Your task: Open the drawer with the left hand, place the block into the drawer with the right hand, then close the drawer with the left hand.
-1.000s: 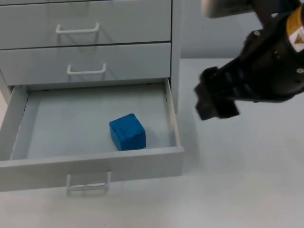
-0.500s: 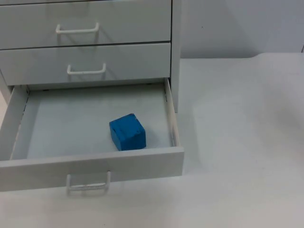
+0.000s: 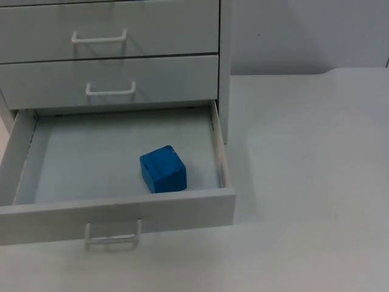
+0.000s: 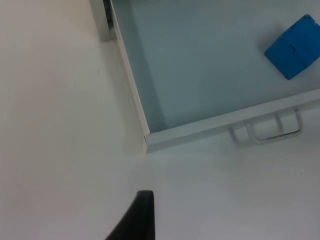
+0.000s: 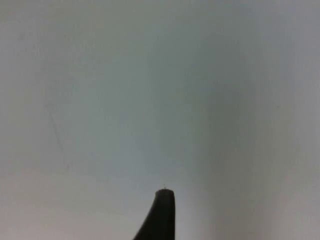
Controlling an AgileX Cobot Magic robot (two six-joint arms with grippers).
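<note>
The bottom drawer (image 3: 121, 210) of the white cabinet (image 3: 152, 79) stands pulled out over the table. A blue block (image 3: 163, 169) lies on the drawer's floor, close to the front wall and right of the middle. Nothing is touching it. In the left wrist view, my left gripper (image 4: 142, 215) hovers above the table just outside the drawer's front left corner (image 4: 146, 142). The block (image 4: 295, 46) and the drawer's handle (image 4: 265, 129) lie beyond that corner. My right gripper (image 5: 161, 215) is over bare white table, away from the cabinet.
Two shut drawers with white handles (image 3: 99, 38) (image 3: 110, 90) sit above the open one. The white table (image 3: 304, 182) stretches to the right of the cabinet as far as the grey partition wall (image 3: 292, 30).
The right arm, which hung over the table to the right of the drawer one second ago, has pulled back out of the top view. The block and drawer have stayed put.
</note>
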